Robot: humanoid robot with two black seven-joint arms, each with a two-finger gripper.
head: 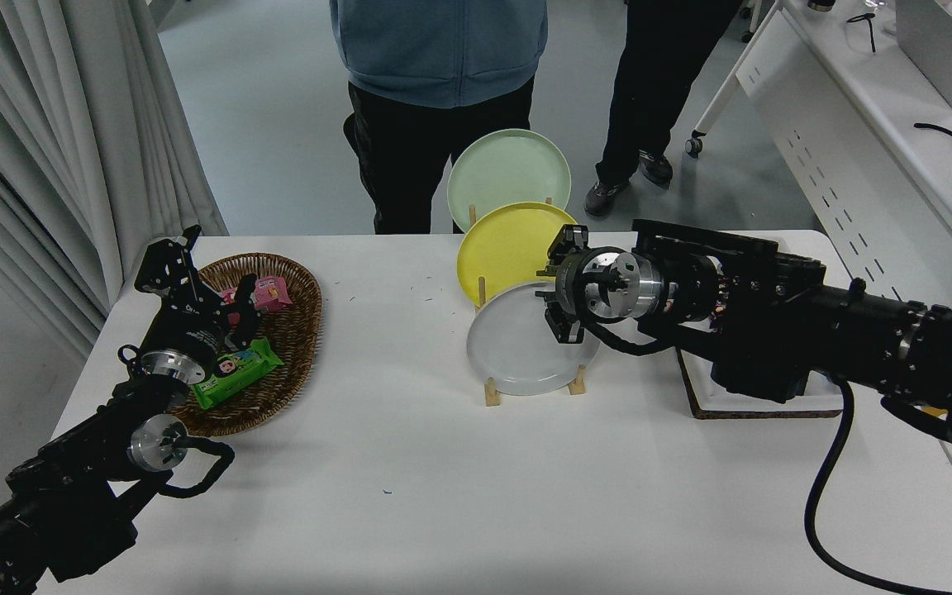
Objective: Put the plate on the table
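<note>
Three plates stand racked; right gripper (560, 296) jaws are open over the grey plate (517, 347); left gripper's (174, 256) unclear.

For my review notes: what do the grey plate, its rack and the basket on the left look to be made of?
The grey plate looks like matte plastic or melamine: flat even colour, no glaze shine; ceramic cannot be ruled out. The rack holding it upright looks like bare light wood, pale tan pegs and feet. The basket looks like woven brown wicker, with a visible weave on rim and wall.

Single head view, high on robot's side, facing forward and down over the table (410, 512)
</note>
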